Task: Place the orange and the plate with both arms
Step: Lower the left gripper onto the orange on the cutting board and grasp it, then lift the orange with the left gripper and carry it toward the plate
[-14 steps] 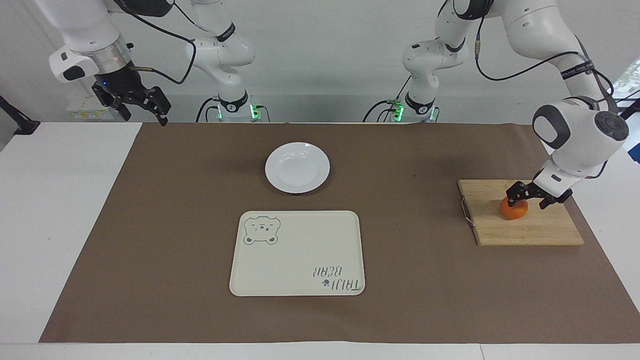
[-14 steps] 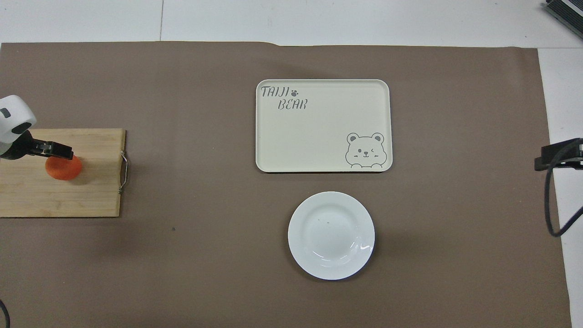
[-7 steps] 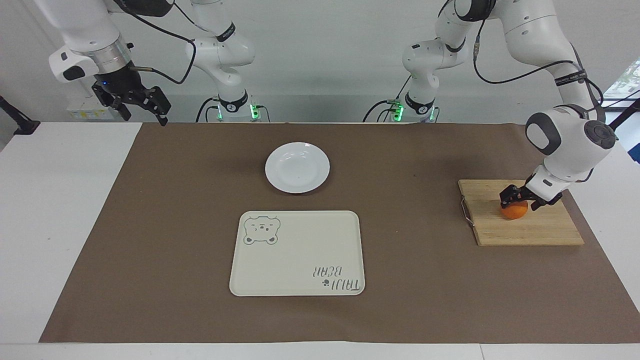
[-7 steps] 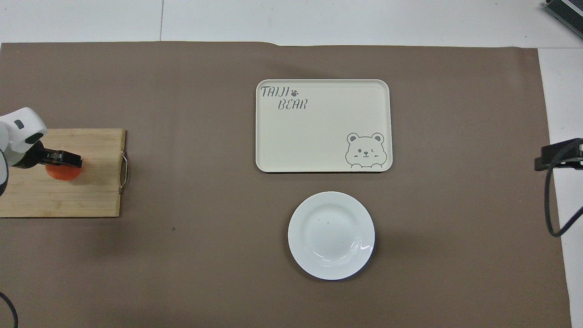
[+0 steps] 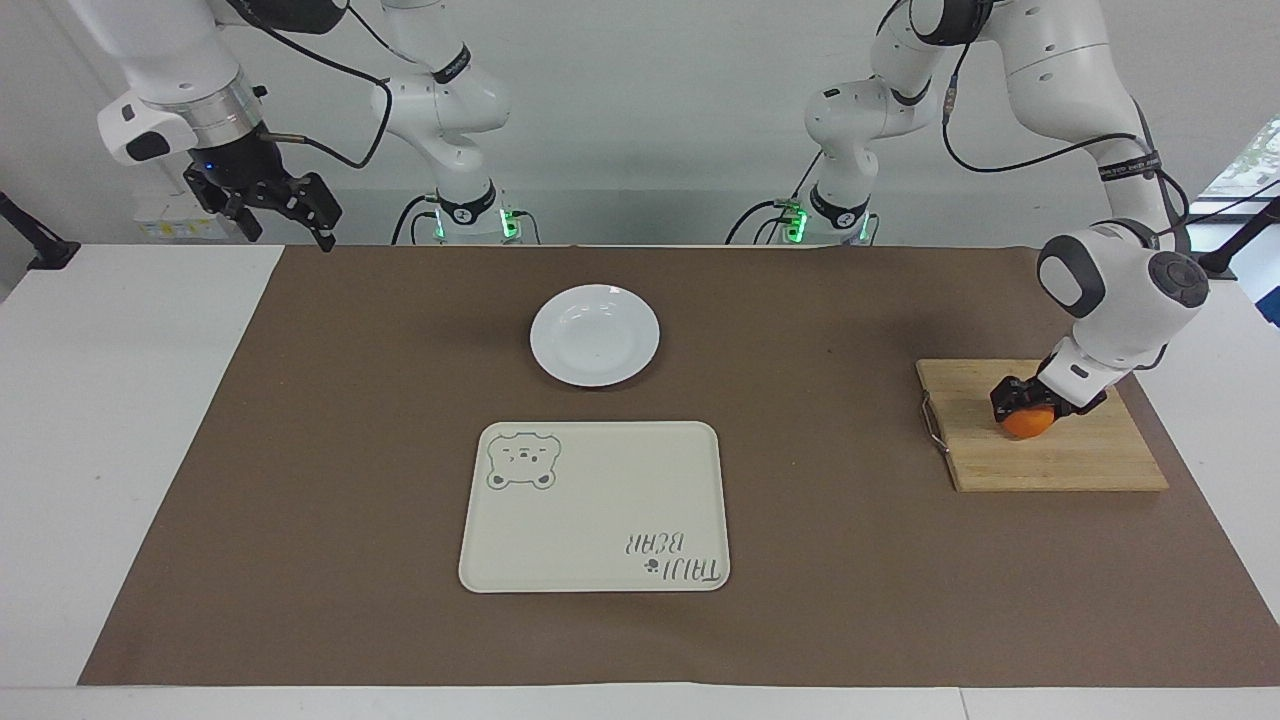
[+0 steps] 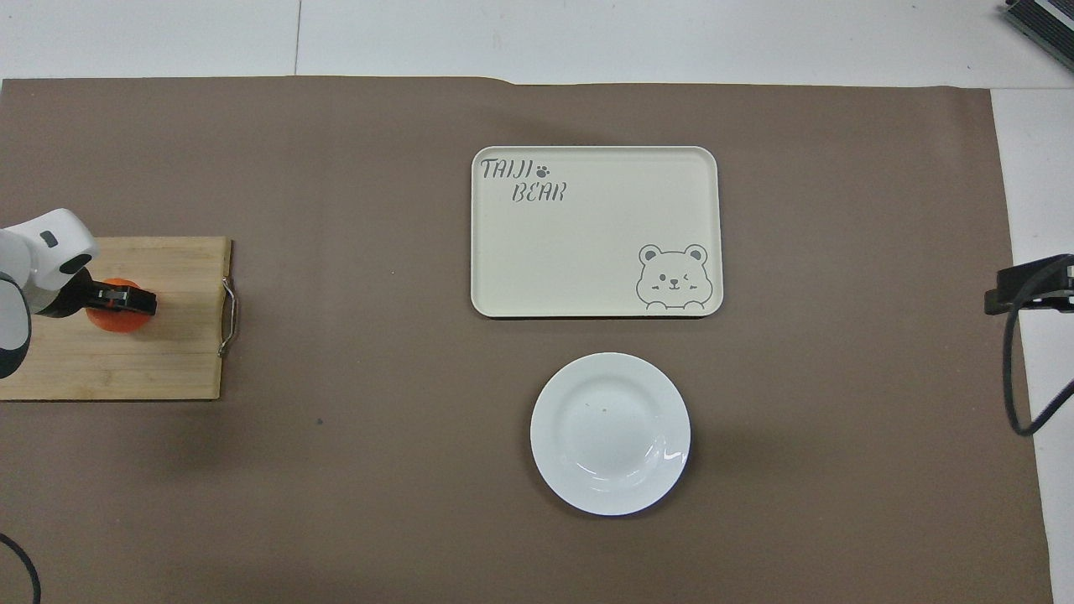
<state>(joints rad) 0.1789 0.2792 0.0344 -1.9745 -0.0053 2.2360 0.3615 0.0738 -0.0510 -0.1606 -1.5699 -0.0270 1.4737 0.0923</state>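
Note:
The orange point(image 5: 1026, 426) rests on a wooden cutting board point(image 5: 1070, 462) at the left arm's end of the table. My left gripper point(image 5: 1022, 404) reaches down onto it and is shut on it, the fingers clasping its upper half; from overhead the orange point(image 6: 116, 318) shows partly under the left gripper point(image 6: 119, 299). The white plate point(image 5: 594, 335) lies bare on the brown mat near the robots, mid-table, also seen as the plate point(image 6: 610, 433) in the overhead view. My right gripper point(image 5: 288, 232) hangs open in the air over the table's edge at the right arm's end, waiting.
A cream rectangular tray point(image 5: 595, 510) with a bear drawing lies just farther from the robots than the plate, nothing on it. The cutting board point(image 6: 126, 369) has a metal handle on its side toward the table's middle. A brown mat point(image 5: 850, 580) covers most of the table.
My left gripper came down lower over the orange and closed on it. The orange, plate and tray have stayed in place. The right arm has not moved.

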